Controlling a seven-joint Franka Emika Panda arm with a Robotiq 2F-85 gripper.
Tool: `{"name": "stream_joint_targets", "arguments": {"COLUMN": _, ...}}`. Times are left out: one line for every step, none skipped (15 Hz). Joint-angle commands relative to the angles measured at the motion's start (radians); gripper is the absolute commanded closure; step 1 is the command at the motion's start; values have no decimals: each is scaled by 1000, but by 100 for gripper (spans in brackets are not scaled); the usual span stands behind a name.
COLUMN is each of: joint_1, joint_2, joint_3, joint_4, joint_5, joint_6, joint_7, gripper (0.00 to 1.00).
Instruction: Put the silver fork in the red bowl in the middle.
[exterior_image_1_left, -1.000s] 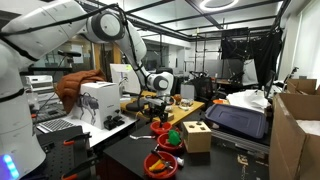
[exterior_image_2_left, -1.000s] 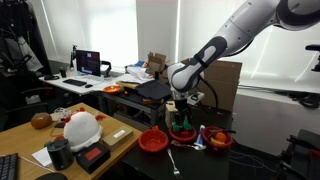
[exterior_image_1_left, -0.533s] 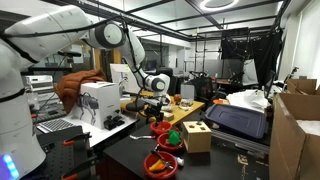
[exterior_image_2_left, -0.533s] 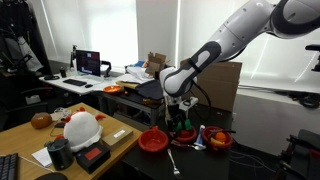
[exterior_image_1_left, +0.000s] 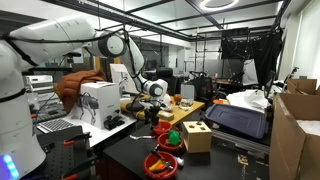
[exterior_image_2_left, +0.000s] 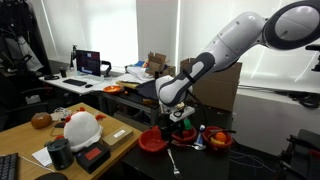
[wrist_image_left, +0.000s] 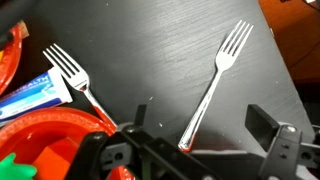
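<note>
In the wrist view the gripper (wrist_image_left: 200, 118) is hanging open just above the dark tabletop (wrist_image_left: 150, 50), its two fingers spread wide and gripping nothing. The silver fork (wrist_image_left: 215, 85) is lying flat on that tabletop, its tines pointing away from the gripper. Its handle end is sitting in the gap between the fingers, nearer the finger on the bowl's side; whether anything is touching it cannot be told. A second fork (wrist_image_left: 70, 72) is lying well apart from it, its handle running toward the rim of a red bowl (wrist_image_left: 55, 130), with a blue-and-white packet (wrist_image_left: 30, 97) just beside it.
</note>
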Motion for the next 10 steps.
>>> {"name": "stream_joint_targets", "arguments": {"joint_1": 4, "joint_2": 48, "joint_3": -14, "joint_4": 64, "joint_5": 50, "joint_6": -20, "joint_7": 81, "gripper": 0}}
{"name": "stream_joint_targets", "arguments": {"joint_1": 4, "joint_2": 58, "joint_3": -17, "joint_4": 71, "joint_5": 61, "joint_6": -12, "joint_7": 100, "gripper": 0}}
{"name": "stream_joint_targets", "arguments": {"joint_1": 6, "joint_2": 68, "joint_3": -24, "joint_4": 80, "joint_5": 68, "joint_6": -7, "joint_7": 122, "gripper": 0}}
{"name": "stream_joint_targets", "arguments": {"joint_1": 6, "joint_2": 78, "joint_3": -29, "joint_4": 90, "joint_5": 76, "joint_6": -5, "joint_7": 142, "gripper": 0}}
{"name": "stream_joint_targets", "arguments": {"joint_1": 3, "joint_2": 91, "joint_3": -29, "joint_4": 103, "joint_5": 85, "joint_6": -13, "joint_7": 154, "gripper": 0}}
{"name": "stream_joint_targets", "arguments": {"joint_1": 2, "joint_2": 103, "joint_3": -29, "joint_4": 117, "joint_5": 94, "joint_6": -22, "joint_7": 166, "gripper": 0}}
{"name": "stream_joint_targets", "arguments": {"joint_1": 0, "joint_2": 115, "joint_3": -27, "joint_4": 129, "joint_5": 104, "joint_6": -33, "joint_7": 174, "gripper": 0}}
{"name": "stream_joint_targets", "arguments": {"joint_1": -3, "joint_2": 126, "joint_3": -20, "joint_4": 141, "joint_5": 112, "joint_6": -44, "joint_7": 173, "gripper": 0}}
{"name": "stream_joint_targets", "arguments": {"joint_1": -3, "joint_2": 138, "joint_3": -16, "joint_4": 153, "joint_5": 121, "joint_6": -53, "joint_7": 179, "gripper": 0}}
{"name": "stream_joint_targets", "arguments": {"joint_1": -4, "joint_2": 148, "joint_3": -12, "joint_4": 163, "joint_5": 129, "joint_6": -64, "joint_7": 176, "gripper": 0}}
